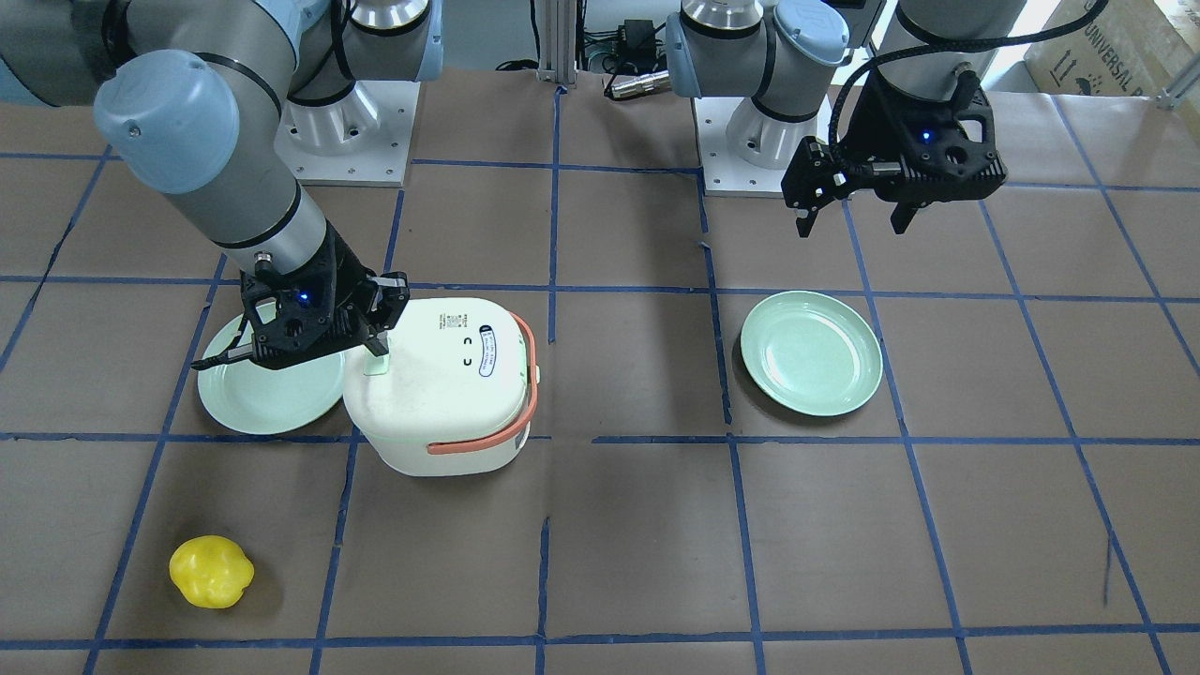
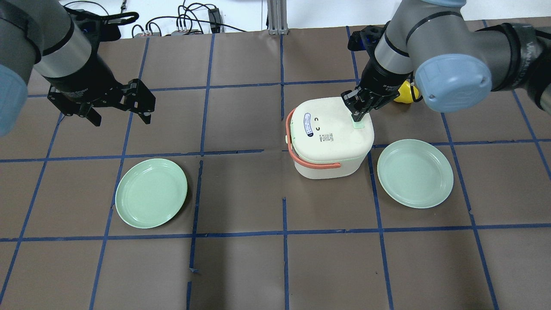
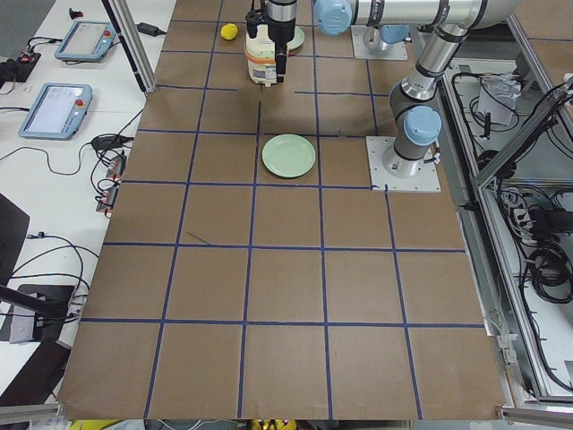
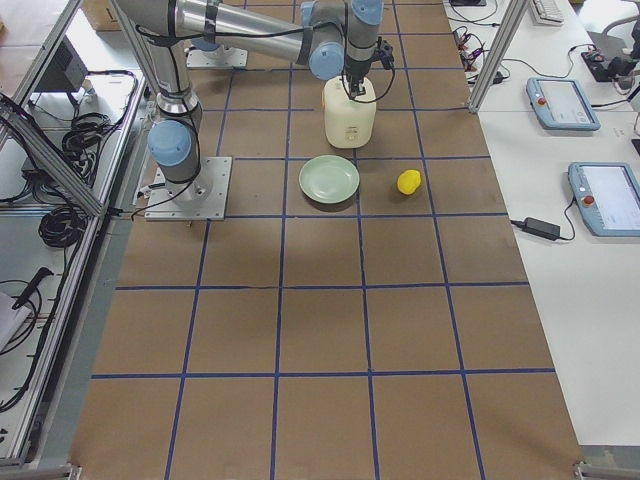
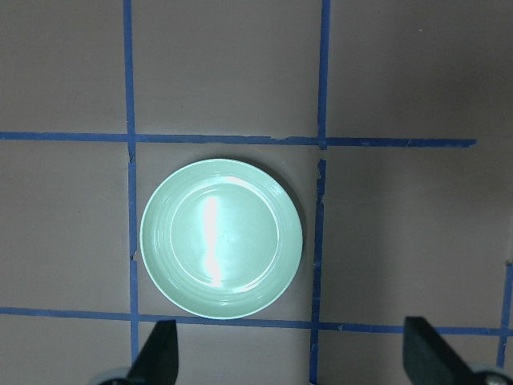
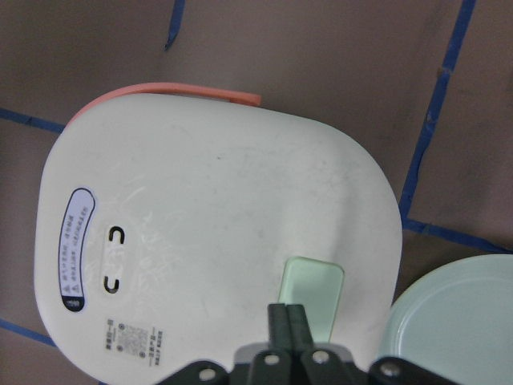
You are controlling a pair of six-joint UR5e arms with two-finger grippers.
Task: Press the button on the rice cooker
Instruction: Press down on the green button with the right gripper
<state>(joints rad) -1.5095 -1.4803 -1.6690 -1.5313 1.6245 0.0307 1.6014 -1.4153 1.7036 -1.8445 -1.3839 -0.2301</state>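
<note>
The white rice cooker [image 1: 450,384] with an orange handle stands on the table; it also shows in the overhead view [image 2: 329,137]. Its pale green button [image 6: 314,293] sits near one corner of the lid [image 2: 357,125]. My right gripper [image 2: 358,116] is shut, its fingertips [image 6: 286,321] together right at the button's edge, seemingly touching it [image 1: 375,342]. My left gripper [image 2: 120,114] is open and empty, held high over the table, away from the cooker [image 1: 853,225]. Its wrist view looks down on a green plate [image 5: 221,238].
A green plate [image 2: 415,173] lies beside the cooker under my right arm. A second green plate [image 2: 151,193] lies below my left gripper. A yellow toy-like object [image 1: 211,571] sits past the cooker. Blue tape lines grid the brown table.
</note>
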